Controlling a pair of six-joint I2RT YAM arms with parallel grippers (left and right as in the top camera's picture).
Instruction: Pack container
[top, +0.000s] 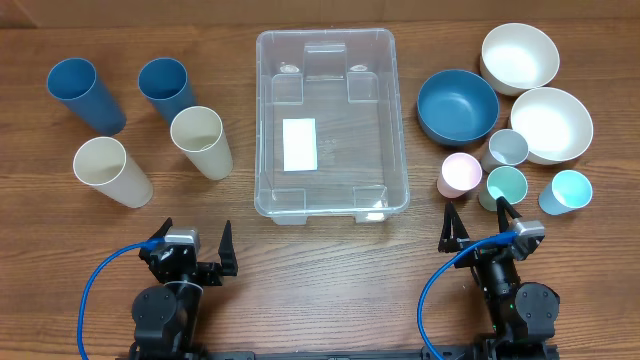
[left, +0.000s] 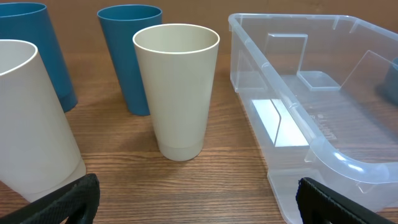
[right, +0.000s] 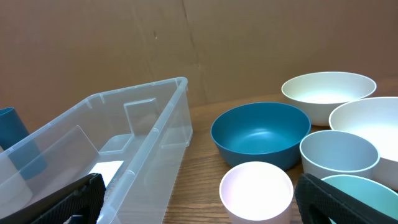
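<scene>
The empty clear container (top: 345, 150) is flanked by tall cups on its left and bowls on its right. The left gripper (top: 197, 234) and right gripper (top: 474, 213) are held apart, empty. The pink cup (top: 459, 172), crowded among the small cups right of the container, could be toppled by wide-set fingers.

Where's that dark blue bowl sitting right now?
From overhead, the dark blue bowl sits on the right side, just beside the clear container, with a white bowl behind and a pink cup in front.
</scene>
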